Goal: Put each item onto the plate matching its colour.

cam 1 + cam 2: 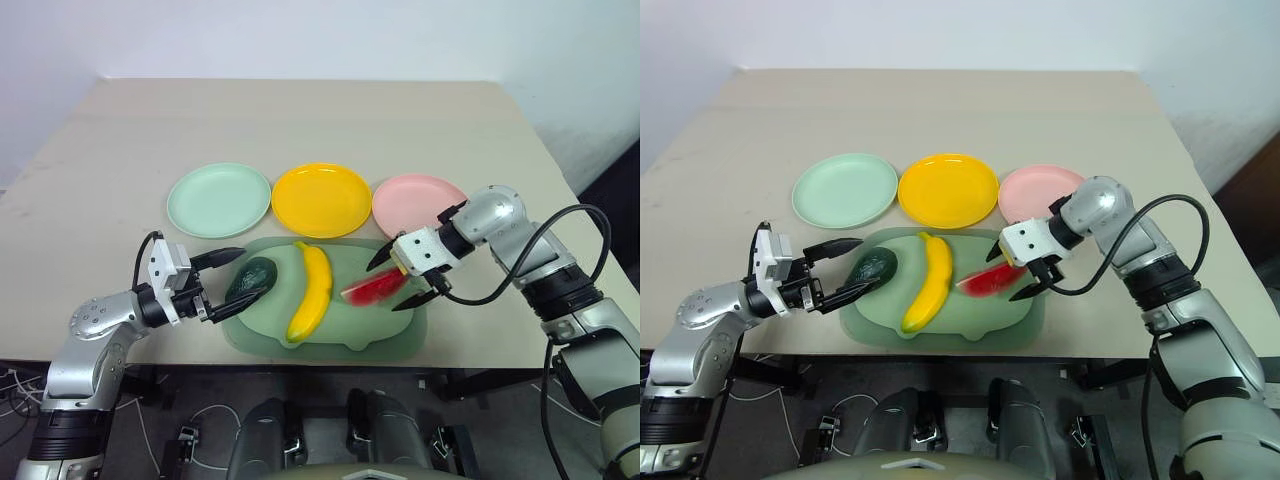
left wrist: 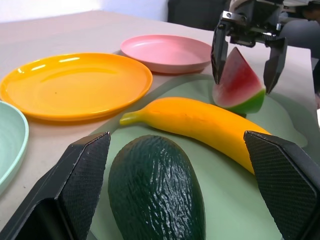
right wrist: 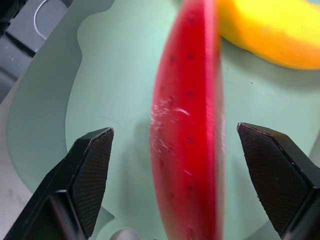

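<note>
On the pale green mat (image 1: 390, 335) lie a dark green avocado (image 1: 250, 277), a yellow banana (image 1: 312, 290) and a red watermelon slice (image 1: 365, 292) with a green rind. My left gripper (image 1: 253, 272) is open, a finger on either side of the avocado with gaps showing. My right gripper (image 1: 382, 289) points down, open astride the watermelon slice (image 3: 187, 125), which stands on its rind clear of both fingers. Behind the mat sit the mint green plate (image 1: 218, 199), the yellow plate (image 1: 321, 199) and the pink plate (image 1: 415, 203), all three bare.
The beige table (image 1: 300, 120) stretches bare behind the plates. The mat's front rim lies close to the table's near edge. A black cable (image 1: 500, 290) loops from my right wrist above the table's right side.
</note>
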### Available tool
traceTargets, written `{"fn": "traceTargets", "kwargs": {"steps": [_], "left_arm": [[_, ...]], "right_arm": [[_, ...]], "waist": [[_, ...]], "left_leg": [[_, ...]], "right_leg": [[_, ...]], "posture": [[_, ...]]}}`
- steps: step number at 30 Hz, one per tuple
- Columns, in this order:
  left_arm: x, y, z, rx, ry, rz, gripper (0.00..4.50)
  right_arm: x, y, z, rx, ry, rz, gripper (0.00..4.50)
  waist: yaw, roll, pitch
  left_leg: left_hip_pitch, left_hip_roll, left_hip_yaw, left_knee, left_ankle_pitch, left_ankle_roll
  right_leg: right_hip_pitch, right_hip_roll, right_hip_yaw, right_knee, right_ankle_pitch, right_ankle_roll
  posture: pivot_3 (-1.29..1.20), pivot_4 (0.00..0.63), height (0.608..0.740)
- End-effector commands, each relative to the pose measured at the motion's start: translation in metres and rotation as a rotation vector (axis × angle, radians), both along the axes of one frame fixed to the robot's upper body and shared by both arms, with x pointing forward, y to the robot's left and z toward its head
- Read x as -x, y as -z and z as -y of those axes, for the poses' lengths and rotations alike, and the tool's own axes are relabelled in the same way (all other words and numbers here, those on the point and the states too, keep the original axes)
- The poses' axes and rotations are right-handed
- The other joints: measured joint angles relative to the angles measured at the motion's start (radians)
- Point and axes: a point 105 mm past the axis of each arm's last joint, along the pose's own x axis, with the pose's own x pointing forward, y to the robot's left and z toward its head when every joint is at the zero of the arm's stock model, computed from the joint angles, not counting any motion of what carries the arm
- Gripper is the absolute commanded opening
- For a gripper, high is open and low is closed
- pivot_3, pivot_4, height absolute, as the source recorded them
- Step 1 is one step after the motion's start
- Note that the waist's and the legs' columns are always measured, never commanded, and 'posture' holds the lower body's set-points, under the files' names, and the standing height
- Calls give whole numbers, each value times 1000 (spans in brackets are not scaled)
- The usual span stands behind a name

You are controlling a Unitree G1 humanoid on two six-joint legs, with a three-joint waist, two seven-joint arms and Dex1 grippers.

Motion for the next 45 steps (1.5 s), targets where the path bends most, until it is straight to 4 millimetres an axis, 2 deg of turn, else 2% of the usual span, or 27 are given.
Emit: {"fn": "traceTargets", "kwargs": {"steps": [1,9,14,27,37,40,42,45], "left_arm": [[2,-9,6,-2,24,41,4500],[0,-9,8,1,28,44,4500],[-1,-6,6,0,23,42,4500],[-1,-6,6,1,24,44,4500],[-1,-8,6,2,21,48,4500],[-1,-8,7,3,20,48,4500],[-2,-8,7,3,19,48,4500],[-1,-8,7,4,17,48,4500]], "right_arm": [[-4,-9,-9,27,-37,66,4219],[-20,-4,-12,50,65,32,4219],[-21,0,-8,66,89,-11,4219],[-17,0,-16,61,-55,103,4219],[-17,6,-20,90,-64,73,4219],[-17,10,-18,108,-72,66,3675],[-18,11,-19,109,-70,71,3055],[-19,11,-20,116,-71,68,3055]], "waist": [[0,0,0],[0,0,0],[0,0,0],[-2,0,0],[-2,0,0],[-2,0,0],[-2,0,0],[-2,0,0]], "left_leg": [[0,0,0,0,0,0],[0,0,0,0,0,0],[-1,0,0,0,0,0],[-1,0,1,0,0,0],[-1,0,1,0,0,0],[-1,0,0,0,0,0],[0,0,0,0,0,0],[0,0,0,0,0,0]], "right_leg": [[0,0,0,0,0,0],[0,0,0,0,0,0],[0,0,0,0,0,0],[0,0,0,1,0,0],[0,0,0,1,0,0],[0,0,0,1,0,0],[0,0,0,1,0,0],[0,0,0,1,0,0]], "posture": [[0,150,696],[0,150,696],[0,150,696],[0,150,696],[0,150,696],[0,150,696],[0,150,696],[0,150,696]]}}
